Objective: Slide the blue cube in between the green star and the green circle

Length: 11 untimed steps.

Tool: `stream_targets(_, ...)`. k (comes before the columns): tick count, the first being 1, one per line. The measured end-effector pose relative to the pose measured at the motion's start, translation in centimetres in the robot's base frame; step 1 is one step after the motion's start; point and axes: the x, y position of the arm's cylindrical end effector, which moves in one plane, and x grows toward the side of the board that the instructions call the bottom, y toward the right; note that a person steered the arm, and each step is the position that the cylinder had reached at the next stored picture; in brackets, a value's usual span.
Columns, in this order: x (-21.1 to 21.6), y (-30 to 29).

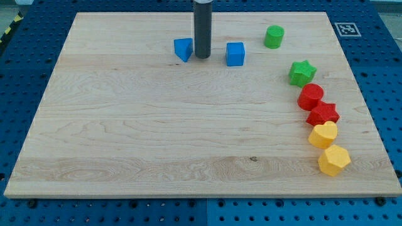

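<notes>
The blue cube (pixel 235 54) sits on the tabletop (pixel 157 138) left of the green circle (pixel 274 37), with the green star (pixel 302 73) below and right of that circle. My tip (pixel 202 57) rests left of the cube, between it and another blue block (pixel 183 49). There is no pincer, only the rod. An off-centre push could spin the cube aside or knock the circle away.

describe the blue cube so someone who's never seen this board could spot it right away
Start at the wooden board and look along its top edge, where the dark rod comes down to my tip. The blue cube sits just to the view's right of the tip. The other blue block, at the tip's left, looks wedge-like; the cube is square-faced and nearer the green circle.
</notes>
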Motion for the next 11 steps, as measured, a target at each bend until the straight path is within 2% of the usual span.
stream_targets(2,0.1,7.8)
stream_targets(4,3.0,9.0)
stream_targets(7,3.0,12.5)
stream_targets(11,1.9,14.3)
